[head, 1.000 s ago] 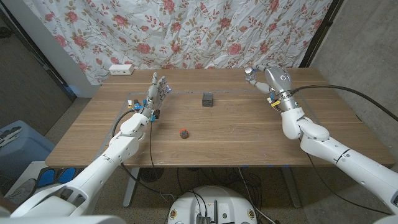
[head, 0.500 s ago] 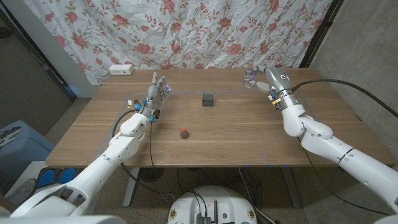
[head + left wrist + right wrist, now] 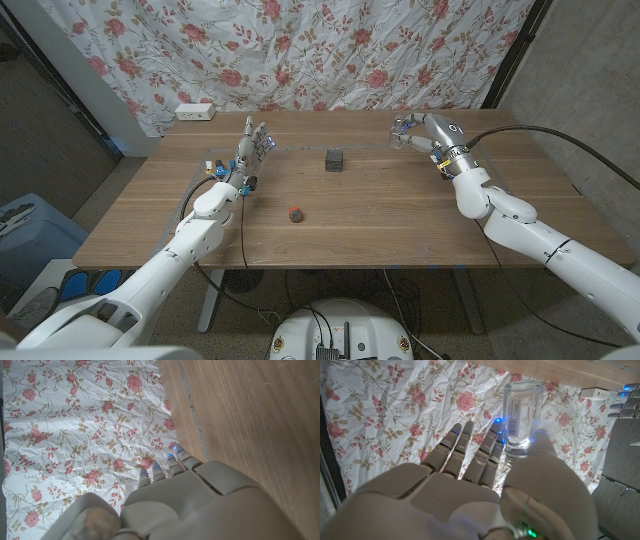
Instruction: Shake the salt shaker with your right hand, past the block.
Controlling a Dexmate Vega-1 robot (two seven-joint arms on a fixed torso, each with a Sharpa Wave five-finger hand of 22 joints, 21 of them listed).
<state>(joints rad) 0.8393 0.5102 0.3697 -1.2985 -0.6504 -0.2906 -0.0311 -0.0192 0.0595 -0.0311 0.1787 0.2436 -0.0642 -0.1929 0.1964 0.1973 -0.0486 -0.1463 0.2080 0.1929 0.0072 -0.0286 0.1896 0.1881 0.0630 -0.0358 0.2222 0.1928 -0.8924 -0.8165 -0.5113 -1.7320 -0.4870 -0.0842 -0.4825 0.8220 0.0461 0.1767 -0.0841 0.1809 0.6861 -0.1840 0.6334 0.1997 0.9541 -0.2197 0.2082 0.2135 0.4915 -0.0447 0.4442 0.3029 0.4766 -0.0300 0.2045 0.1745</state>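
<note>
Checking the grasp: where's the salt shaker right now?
In the head view the salt shaker is in the right hand, above the table's far right part, right of the block.

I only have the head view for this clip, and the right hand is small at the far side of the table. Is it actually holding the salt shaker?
Observer: Yes. In the right wrist view the salt shaker, clear with a label, sits between the thumb and fingers of the right hand.
Operator: Is the left hand doing anything?
Observer: The left hand holds nothing; its wrist view shows the fingers straight, pointing towards the floral curtain.
Operator: What lies past the shaker from the right wrist?
Observer: The same curtain, and a white power strip on the table edge.
</note>
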